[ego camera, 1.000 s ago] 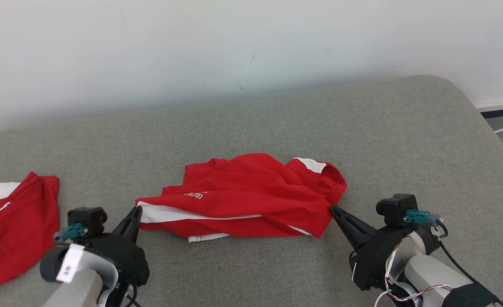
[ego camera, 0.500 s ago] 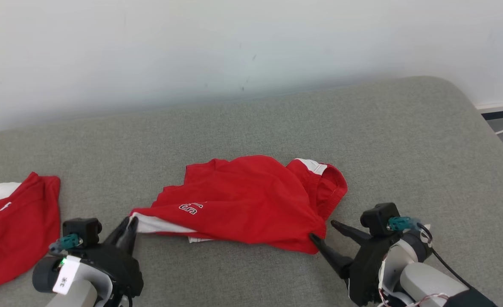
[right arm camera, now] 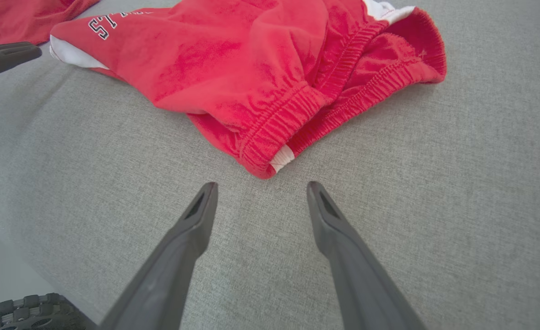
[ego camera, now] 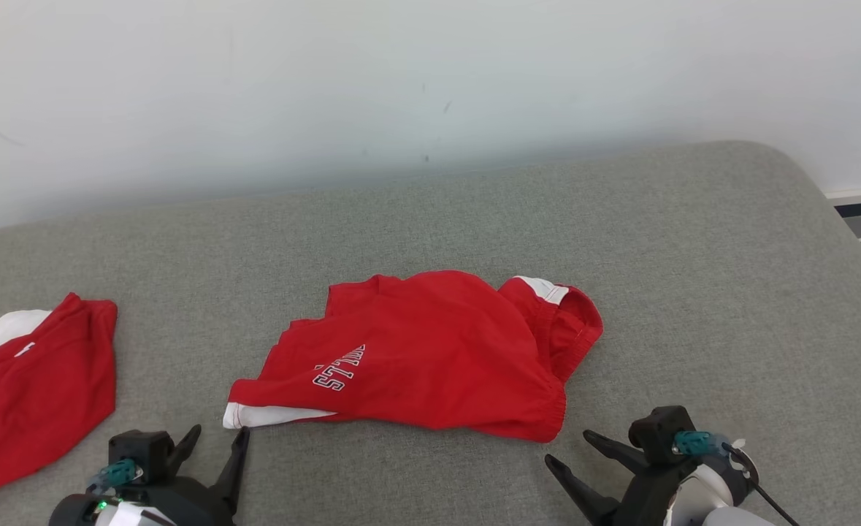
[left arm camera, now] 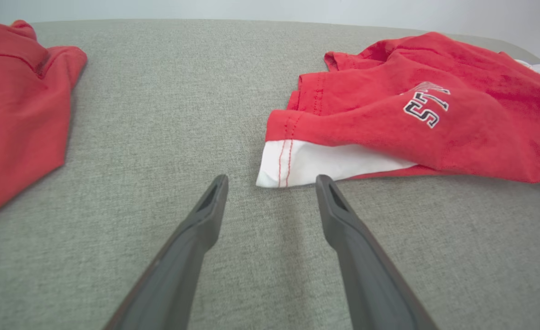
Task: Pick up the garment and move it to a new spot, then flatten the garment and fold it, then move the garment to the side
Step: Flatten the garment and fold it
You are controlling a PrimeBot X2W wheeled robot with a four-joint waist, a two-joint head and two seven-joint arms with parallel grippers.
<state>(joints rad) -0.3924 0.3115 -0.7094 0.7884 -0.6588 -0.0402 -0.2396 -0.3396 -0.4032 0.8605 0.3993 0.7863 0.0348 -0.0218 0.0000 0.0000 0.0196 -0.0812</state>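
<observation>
Holding nothing, my left end effector point(ego camera: 220, 435) and right end effector point(ego camera: 570, 449) both open, two red garments, middle garment point(ego camera: 430, 351) near both, second garment point(ego camera: 28, 409) at left.

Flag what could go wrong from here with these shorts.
1. The left gripper and right gripper are open and off the shorts. The waistband lies bunched and doubled over, so folding now may lock in creases.
2. At the left corner a white layer pokes out under the red. A pinch there may catch just one layer.
3. Another red garment lies to the left. Moving the shorts that way could mix them.
</observation>
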